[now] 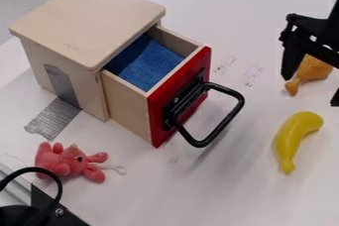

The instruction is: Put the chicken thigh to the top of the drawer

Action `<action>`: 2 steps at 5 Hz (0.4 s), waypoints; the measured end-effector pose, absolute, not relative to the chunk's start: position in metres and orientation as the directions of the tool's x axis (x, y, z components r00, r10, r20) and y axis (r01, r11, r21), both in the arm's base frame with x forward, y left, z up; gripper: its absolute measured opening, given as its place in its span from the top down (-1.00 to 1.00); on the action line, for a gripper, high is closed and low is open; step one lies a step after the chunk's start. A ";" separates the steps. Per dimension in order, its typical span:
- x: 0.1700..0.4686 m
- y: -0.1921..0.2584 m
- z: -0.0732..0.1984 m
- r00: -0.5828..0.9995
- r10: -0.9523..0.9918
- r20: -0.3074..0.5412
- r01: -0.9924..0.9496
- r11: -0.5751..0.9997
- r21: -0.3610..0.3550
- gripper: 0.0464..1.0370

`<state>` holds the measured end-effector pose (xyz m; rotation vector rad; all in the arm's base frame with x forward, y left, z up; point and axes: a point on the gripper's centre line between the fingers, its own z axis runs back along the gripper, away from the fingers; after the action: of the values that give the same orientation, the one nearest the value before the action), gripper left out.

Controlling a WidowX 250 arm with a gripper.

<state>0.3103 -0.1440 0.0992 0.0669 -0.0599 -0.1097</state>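
Observation:
At the right edge, my gripper (pixel 311 89) hangs open, its two black fingers spread apart. The orange-brown chicken thigh (pixel 316 69) lies on the table between and partly behind them, its narrow end pointing to the lower left; whether a finger touches it, I cannot tell. The wooden drawer box (pixel 92 19) stands at the upper left with a flat, bare top. Its red-fronted drawer (pixel 156 116) is pulled out toward the lower right, with blue material (pixel 147 65) inside.
A black handle (pixel 228 121) juts from the drawer front. The yellow banana (pixel 293 138) lies below the gripper. A pink plush toy (pixel 69 162) is at the lower left, and grey tape (pixel 54 117) runs from the box onto the table (pixel 218 185).

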 end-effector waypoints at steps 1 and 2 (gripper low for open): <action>0.307 -0.142 0.086 0.994 -0.109 0.016 0.108 0.991 0.082 -0.92; 0.323 -0.139 0.078 0.995 -0.098 0.002 0.098 0.992 0.076 -0.92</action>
<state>0.3234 -0.1390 0.0780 0.0763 -0.0060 -0.0984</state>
